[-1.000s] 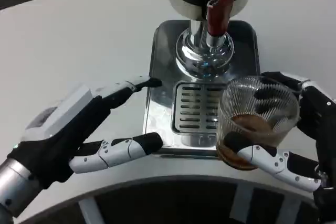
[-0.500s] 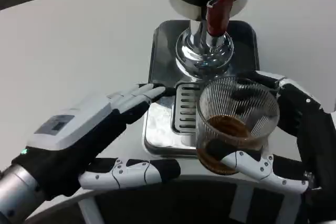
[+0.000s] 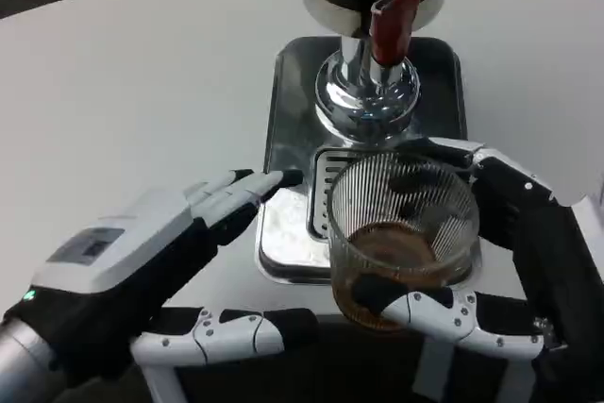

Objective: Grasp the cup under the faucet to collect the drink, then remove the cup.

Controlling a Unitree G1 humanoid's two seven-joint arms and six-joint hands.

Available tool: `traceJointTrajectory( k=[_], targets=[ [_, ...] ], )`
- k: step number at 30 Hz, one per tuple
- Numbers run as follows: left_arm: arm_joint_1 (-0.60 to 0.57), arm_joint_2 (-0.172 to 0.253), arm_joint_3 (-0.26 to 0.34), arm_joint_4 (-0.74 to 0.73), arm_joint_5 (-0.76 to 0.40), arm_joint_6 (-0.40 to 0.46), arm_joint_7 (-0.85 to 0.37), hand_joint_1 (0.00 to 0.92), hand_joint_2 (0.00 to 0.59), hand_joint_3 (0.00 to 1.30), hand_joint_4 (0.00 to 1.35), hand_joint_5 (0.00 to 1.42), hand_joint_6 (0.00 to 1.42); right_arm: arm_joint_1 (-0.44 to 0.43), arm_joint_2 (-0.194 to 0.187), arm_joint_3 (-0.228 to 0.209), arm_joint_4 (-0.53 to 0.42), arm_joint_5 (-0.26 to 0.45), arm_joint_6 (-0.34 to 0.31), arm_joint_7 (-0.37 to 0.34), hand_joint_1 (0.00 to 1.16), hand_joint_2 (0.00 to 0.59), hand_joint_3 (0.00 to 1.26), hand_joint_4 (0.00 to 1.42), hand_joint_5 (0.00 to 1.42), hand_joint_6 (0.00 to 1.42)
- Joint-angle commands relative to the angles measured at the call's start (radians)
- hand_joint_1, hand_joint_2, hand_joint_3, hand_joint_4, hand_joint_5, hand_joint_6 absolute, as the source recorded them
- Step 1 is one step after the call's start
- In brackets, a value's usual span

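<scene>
The cup, a ribbed clear glass with brown drink pooling in its bottom, is sitting at lower centre-right of the frame, in front of the faucet and over the steel drip tray. The right hand is wrapping around its far and near walls, gripping it. The left hand is hovering at lower left, fingers apart, holding nothing. The glass looks rigid, ribbed and breakable, and the liquid could slosh, so a firm mid-wall hold, kept upright, seems wisest.

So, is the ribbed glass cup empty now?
No, the ribbed glass cup held by the right hand has brown drink at its bottom.
</scene>
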Motion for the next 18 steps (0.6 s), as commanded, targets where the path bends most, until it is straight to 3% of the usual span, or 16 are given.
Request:
traceJointTrajectory(
  k=[1, 18],
  targets=[
    [0.046, 0.004, 0.024, -0.039, 0.005, 0.012, -0.011, 0.000, 0.103, 0.06, 0.00, 0.00, 0.03, 0.001, 0.002, 0.022, -0.031, 0.023, -0.010, 0.010, 1.00, 0.112, 0.78, 0.90, 1.09, 1.11],
    [0.167, -0.030, 0.084, -0.140, 0.028, 0.055, 0.001, 0.000, 0.104, 0.06, 0.00, 0.00, 0.03, -0.007, 0.003, 0.064, -0.040, 0.022, 0.007, 0.029, 1.04, 0.105, 0.79, 0.90, 1.07, 1.13]
  ],
)
